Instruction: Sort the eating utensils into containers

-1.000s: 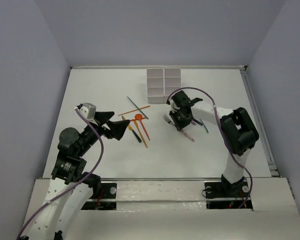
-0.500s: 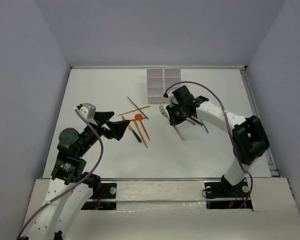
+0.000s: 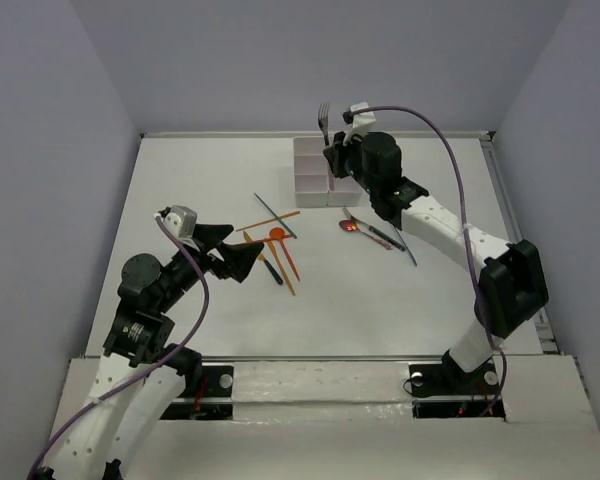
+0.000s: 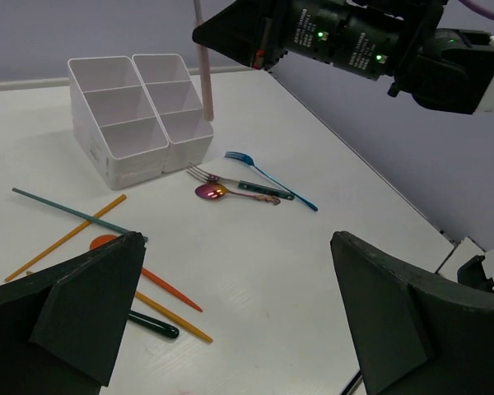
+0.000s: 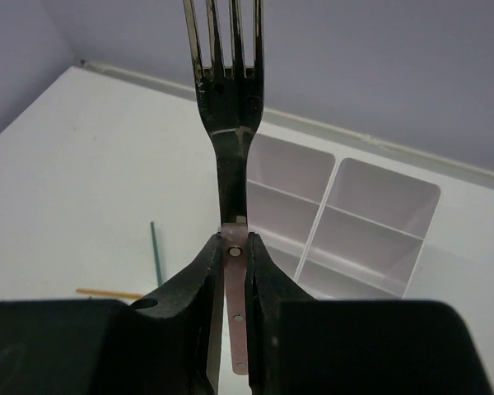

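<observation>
My right gripper (image 3: 332, 152) (image 5: 234, 247) is shut on the pinkish handle of a silver fork (image 3: 323, 118) (image 5: 229, 123). It holds the fork upright, tines up, over the white grid of bins (image 3: 314, 168) (image 5: 370, 222). The handle (image 4: 202, 66) hangs just above the bins (image 4: 123, 123) in the left wrist view. My left gripper (image 3: 242, 257) (image 4: 239, 239) is open and empty, above the table beside the orange and teal sticks (image 3: 275, 215), orange spoon (image 3: 277, 237) and black-yellow piece (image 3: 270, 266). A reddish-brown spoon (image 3: 352, 227) (image 4: 214, 192) lies in front of the bins.
A blue fork (image 4: 255, 164) and another dark-handled fork (image 4: 230, 181) lie by the reddish spoon. Grey walls stand round the white table (image 3: 200, 170). A raised edge (image 3: 510, 230) runs along the table's right side.
My right gripper has lifted the fork off the table and carried it up and back over the bins, turning it tines up. The left arm has hardly moved.
</observation>
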`<move>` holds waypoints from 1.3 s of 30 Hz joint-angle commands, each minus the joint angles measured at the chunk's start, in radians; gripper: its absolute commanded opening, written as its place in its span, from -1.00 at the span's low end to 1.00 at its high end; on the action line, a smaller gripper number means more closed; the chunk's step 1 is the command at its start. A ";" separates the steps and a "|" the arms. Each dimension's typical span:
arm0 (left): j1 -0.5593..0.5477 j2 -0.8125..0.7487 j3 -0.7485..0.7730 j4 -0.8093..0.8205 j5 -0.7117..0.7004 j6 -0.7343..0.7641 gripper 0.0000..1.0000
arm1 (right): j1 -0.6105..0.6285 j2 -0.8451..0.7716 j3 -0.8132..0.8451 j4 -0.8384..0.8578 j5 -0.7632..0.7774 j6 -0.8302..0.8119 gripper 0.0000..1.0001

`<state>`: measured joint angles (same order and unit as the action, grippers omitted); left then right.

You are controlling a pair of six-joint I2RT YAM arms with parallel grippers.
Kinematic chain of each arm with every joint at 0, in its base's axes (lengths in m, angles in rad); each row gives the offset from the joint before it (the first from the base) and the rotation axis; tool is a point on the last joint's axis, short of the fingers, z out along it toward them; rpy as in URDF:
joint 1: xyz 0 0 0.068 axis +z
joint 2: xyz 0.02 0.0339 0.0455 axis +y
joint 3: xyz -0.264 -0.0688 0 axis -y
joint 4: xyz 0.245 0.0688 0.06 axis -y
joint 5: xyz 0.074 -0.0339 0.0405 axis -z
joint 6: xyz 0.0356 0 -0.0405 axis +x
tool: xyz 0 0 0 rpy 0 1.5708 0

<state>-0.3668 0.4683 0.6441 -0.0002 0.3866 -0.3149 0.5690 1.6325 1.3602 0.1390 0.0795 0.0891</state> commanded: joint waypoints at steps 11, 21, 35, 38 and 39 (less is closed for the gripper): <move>-0.006 0.020 0.052 0.022 -0.003 0.017 0.98 | -0.106 0.254 0.027 0.553 0.235 -0.005 -1.00; -0.006 0.038 0.052 0.025 0.006 0.017 0.98 | -0.106 0.308 -0.093 0.684 0.240 -0.005 -1.00; 0.003 0.036 0.051 0.028 0.017 0.017 0.98 | -0.106 0.340 -0.167 0.717 0.238 0.018 -1.00; 0.003 0.033 0.049 0.031 0.018 0.017 0.98 | -0.106 0.331 -0.177 0.692 0.221 0.037 -0.93; 0.012 0.032 0.049 0.031 0.018 0.017 0.98 | -0.106 0.326 -0.185 0.692 0.218 0.049 -0.88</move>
<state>-0.3664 0.5076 0.6495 -0.0086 0.3901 -0.3111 0.4587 1.9747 1.1919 0.7582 0.2985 0.1040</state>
